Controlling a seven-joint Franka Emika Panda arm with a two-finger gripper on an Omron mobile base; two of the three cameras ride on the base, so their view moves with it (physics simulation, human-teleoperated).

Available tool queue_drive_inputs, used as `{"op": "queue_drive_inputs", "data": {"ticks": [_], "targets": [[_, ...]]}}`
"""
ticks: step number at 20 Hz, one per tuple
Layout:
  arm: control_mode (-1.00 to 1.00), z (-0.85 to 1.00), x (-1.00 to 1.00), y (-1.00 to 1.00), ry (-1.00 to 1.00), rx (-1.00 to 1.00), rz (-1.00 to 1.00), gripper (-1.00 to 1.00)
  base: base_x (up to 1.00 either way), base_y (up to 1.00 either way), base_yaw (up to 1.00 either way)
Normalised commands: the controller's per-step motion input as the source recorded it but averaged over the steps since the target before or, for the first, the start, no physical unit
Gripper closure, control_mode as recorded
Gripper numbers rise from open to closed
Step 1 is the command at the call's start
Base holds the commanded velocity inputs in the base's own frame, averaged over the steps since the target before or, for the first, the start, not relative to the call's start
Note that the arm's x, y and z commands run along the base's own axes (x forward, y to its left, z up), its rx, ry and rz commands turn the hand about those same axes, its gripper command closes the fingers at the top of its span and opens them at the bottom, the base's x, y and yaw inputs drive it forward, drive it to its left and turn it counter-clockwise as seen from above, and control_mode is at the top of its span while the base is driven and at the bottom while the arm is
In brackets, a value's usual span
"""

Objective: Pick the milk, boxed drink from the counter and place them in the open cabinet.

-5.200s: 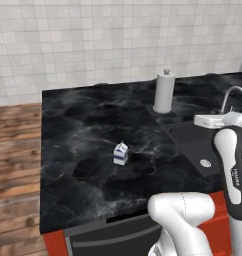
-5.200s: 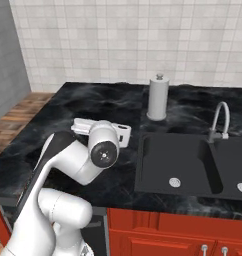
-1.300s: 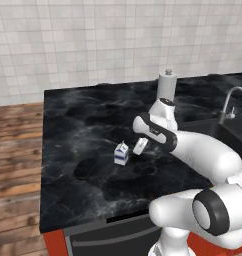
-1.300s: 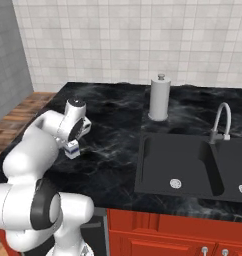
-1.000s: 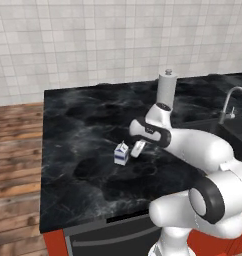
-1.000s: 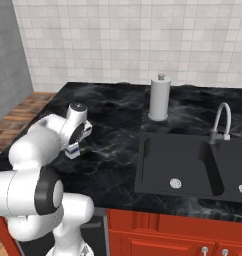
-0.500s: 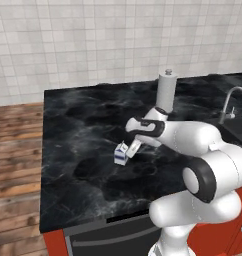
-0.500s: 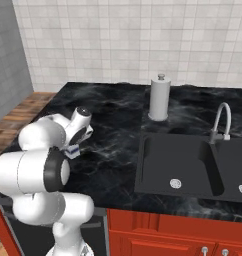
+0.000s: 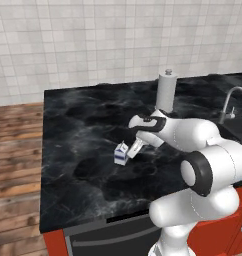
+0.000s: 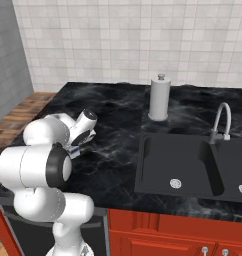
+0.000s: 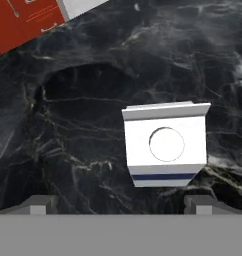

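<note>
On the counter (image 9: pixel 83 125) the milk (image 9: pixel 121 154) is seen upright and ungrasped, so neither carton is judged delivered; the whole pick and place is left, and the boxed drink and open cabinet cannot be located. The arm is bent low over the counter, with the gripper (image 9: pixel 133 149) just at the milk's 3 o'clock in the left base view. In the hand view the milk (image 11: pixel 166 145) is seen right of centre, with the fingertips (image 11: pixel 39 204) spread wide and nothing between them.

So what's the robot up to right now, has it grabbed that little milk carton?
Gripper open, just above the milk. Milk upright on the counter, not grabbed yet. Paper-towel roll stands farther back, nothing in the way.
</note>
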Motion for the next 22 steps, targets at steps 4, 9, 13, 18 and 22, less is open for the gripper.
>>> {"op": "queue_drive_inputs", "data": {"ticks": [4,9,13,18,22], "targets": [[-1.0,0.0,0.04,0.02,0.01,-0.01,0.0,-1.0,0.0,0.0,0.0],[-1.0,-0.06,0.19,0.04,0.03,0.0,0.0,-1.0,0.0,0.0,0.0],[-1.0,-0.12,0.29,0.02,0.03,0.0,0.0,-1.0,0.0,0.0,0.0],[-1.0,-0.15,0.35,0.04,0.01,0.0,0.0,-1.0,0.0,0.0,0.0],[-1.0,-0.19,0.26,0.06,0.04,0.0,0.0,-1.0,0.0,0.0,0.0]]}}
